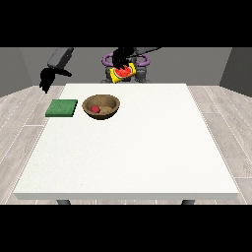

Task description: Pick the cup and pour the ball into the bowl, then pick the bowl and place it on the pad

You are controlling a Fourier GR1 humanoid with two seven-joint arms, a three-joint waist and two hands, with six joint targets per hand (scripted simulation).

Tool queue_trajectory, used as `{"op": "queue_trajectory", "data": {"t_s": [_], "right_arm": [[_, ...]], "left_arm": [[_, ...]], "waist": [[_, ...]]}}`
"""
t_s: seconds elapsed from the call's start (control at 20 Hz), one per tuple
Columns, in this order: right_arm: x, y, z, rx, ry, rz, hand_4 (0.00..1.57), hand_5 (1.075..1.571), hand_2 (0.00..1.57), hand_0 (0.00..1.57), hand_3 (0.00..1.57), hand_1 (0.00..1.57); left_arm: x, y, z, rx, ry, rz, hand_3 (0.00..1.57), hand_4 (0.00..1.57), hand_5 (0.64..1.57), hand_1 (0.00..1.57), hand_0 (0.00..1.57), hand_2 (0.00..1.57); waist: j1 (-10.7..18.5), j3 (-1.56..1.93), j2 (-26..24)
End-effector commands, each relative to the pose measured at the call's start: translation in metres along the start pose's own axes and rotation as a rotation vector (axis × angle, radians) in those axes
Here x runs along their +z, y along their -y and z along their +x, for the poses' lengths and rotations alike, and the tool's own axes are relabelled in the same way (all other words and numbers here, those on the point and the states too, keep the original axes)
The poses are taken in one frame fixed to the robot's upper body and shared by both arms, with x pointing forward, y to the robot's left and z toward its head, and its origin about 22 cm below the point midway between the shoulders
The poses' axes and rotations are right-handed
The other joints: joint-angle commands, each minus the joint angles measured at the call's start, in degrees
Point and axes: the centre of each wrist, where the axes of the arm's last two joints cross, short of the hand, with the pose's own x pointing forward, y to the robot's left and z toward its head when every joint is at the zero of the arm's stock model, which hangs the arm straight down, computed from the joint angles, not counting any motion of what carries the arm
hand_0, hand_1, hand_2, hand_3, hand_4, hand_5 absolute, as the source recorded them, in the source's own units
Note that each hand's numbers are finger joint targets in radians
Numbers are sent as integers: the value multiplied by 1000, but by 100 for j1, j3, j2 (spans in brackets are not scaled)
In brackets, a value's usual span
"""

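Ball (95, 109) sits in the bowl (101, 107), so the pour looks done. The next step is likely bowl to pad (62, 108).

The hand at the view's right (121, 58) is raised over the table's (147, 147) far edge with fingers wrapped around the cup (123, 73). The cup is tipped well off upright, red on its label showing. Its long axis runs roughly across the view, with the side facing the camera.

The hand at the view's left (47, 78) hangs off the table's far-left corner with nothing in it. Its fingers droop down and look relaxed, though they are too small to read exactly.

Key relation: the bowl lies camera-ward and toward the view's left from the cup hand, and camera-ward and toward the view's right from the free hand. Neither hand is touching it. The pad lies flat between the free hand and the bowl, just beside the bowl's rim but apart from it.

Judgement: the free hand is on the pad side, while the cup hand is still occupied. The bowl is round and upright with its opening up, so it has no preferred axis and any rim approach works.
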Motion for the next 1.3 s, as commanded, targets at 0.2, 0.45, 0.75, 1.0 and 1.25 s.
{"op": "queue_trajectory", "data": {"t_s": [0.2,0.45,0.75,1.0,1.25], "right_arm": [[-12,1,15,-47,43,-116,470,1557,0,0,0,0],[-21,-2,28,-66,130,-135,236,1561,0,0,0,0],[-36,-15,43,-102,189,-63,385,1569,0,0,0,0],[-58,-60,53,-107,153,29,373,1564,0,0,0,0],[-51,-101,20,-66,59,63,111,1541,0,0,0,0]], "left_arm": [[12,-4,-79,488,-311,212,1571,1002,1571,278,278,1571],[27,10,-90,860,-340,255,1528,996,1564,1294,1294,1571],[33,12,-123,1205,-378,420,94,861,1531,782,782,704],[55,53,-113,1410,-446,416,0,0,1545,0,0,0],[80,93,-116,1469,-487,349,0,0,1519,0,0,0]], "waist": [[917,-13,328],[1030,-20,1134],[729,-20,1828],[289,-12,1747],[125,3,1274]]}}
